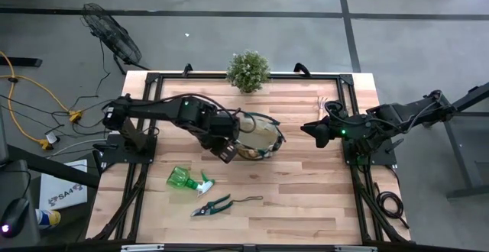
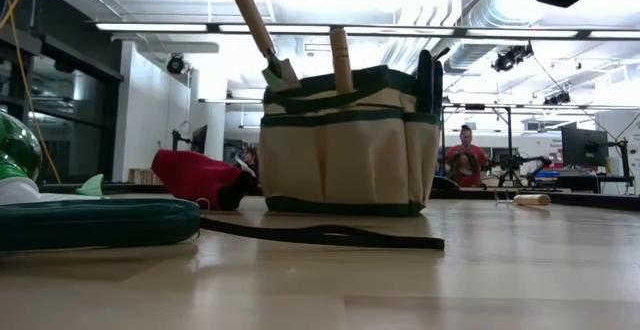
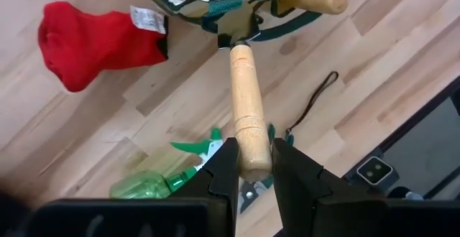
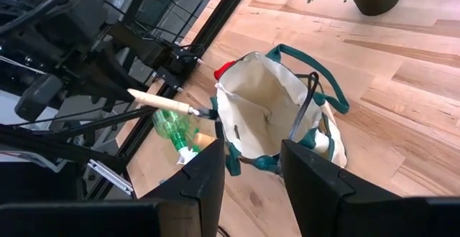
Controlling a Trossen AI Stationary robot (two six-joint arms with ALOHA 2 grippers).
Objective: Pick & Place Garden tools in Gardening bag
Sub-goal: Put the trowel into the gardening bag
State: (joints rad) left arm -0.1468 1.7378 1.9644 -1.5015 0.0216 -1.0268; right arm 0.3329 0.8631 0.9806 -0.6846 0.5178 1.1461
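The tan gardening bag (image 1: 258, 135) with dark green trim stands upright mid-table, also in the low view (image 2: 350, 140). My left gripper (image 1: 227, 154) is at its near-left side, shut on a wooden-handled trowel (image 3: 244, 93). A second wooden handle (image 2: 342, 58) sticks up from a bag pocket. The red glove (image 3: 86, 39) lies on the table beside the bag. The green spray bottle (image 1: 187, 179) and green-handled pruners (image 1: 214, 205) lie nearer the front edge. My right gripper (image 1: 317, 134) hovers open and empty to the bag's right. My left gripper pinches the trowel's wooden handle at its free end (image 3: 250, 147) between its two fingers, the handle running on ahead of them. The trowel slants, its metal end (image 2: 281, 71) down at the bag's rim pocket and its handle (image 2: 250, 15) rising away from the bag.
A bushy potted plant (image 1: 248, 70) stands at the far edge. A small pale item (image 1: 328, 101) lies at the far right. The pruners' dark strap (image 2: 320, 235) trails across the boards. People show in the room behind the table (image 2: 466, 160).
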